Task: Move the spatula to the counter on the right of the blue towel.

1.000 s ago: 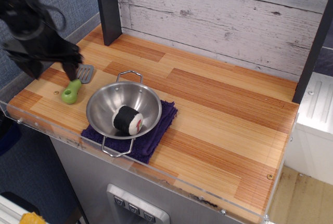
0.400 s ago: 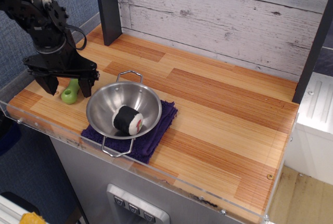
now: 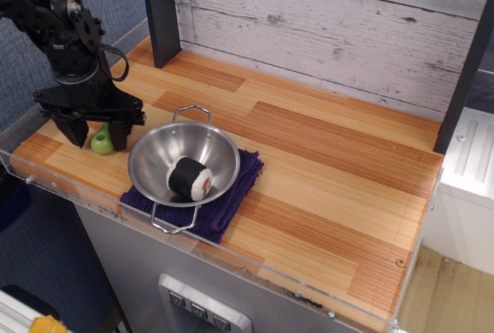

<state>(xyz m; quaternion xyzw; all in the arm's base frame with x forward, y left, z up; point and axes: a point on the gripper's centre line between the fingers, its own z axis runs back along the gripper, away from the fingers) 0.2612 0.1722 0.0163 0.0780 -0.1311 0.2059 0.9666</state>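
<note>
The spatula lies at the left end of the wooden counter (image 3: 324, 163). Only its lime-green handle (image 3: 101, 144) shows; the grey blade is hidden behind my arm. My gripper (image 3: 99, 135) is open and points down over the handle, with one finger (image 3: 77, 132) to its left and the other to its right. I cannot tell whether the fingers touch it. The blue towel (image 3: 231, 198) lies to the right of the spatula, under a steel bowl (image 3: 158, 155).
The bowl holds a black roll with a white and red end (image 3: 190, 178), and its wire handles stick out front and back. A dark post (image 3: 162, 12) stands at the back left. A clear acrylic rim (image 3: 69, 186) runs along the front edge. White ribbed surface (image 3: 471, 155) at right.
My gripper has moved right from the counter's left edge and now stands over the spatula, covering its blade. In the last half second it shifted slightly left and down. The spatula stays in place.
</note>
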